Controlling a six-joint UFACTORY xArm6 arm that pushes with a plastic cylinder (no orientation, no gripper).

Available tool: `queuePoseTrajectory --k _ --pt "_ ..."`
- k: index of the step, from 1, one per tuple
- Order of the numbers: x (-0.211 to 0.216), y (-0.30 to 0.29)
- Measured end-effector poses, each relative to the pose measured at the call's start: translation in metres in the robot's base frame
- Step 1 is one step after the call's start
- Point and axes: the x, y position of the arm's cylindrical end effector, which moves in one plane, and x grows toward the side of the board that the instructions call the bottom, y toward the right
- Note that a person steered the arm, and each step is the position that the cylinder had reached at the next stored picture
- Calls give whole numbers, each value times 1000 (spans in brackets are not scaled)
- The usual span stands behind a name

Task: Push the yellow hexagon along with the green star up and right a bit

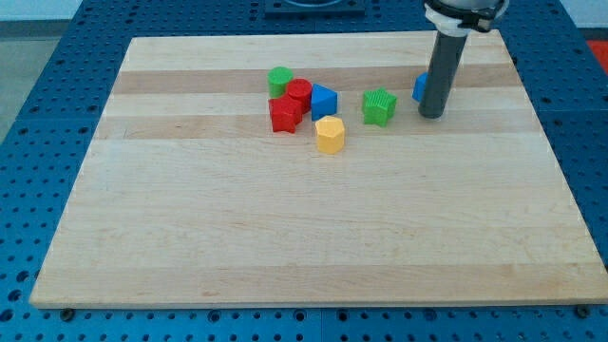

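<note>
The yellow hexagon (330,135) lies on the wooden board, a little above the middle. The green star (379,105) sits up and to the right of it, with a gap between them. My tip (432,115) rests on the board to the right of the green star, apart from it and well right of the yellow hexagon. The rod rises from the tip toward the view's top.
A cluster lies left of the hexagon: a green block (279,81), a red cylinder (299,94), a red star (284,115) and a blue block (324,100). Another blue block (419,87) shows partly behind the rod. The board's right edge (546,142) is near.
</note>
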Motion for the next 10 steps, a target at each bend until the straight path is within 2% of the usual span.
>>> queuePoseTrajectory --k 1,2,3,4,5,7,8,10 --pt "68 -26" --pt "103 -81" --pt "118 -152" --pt "112 -205" --pt "80 -197" --pt "74 -187" --pt "45 -161" --pt "44 -150"
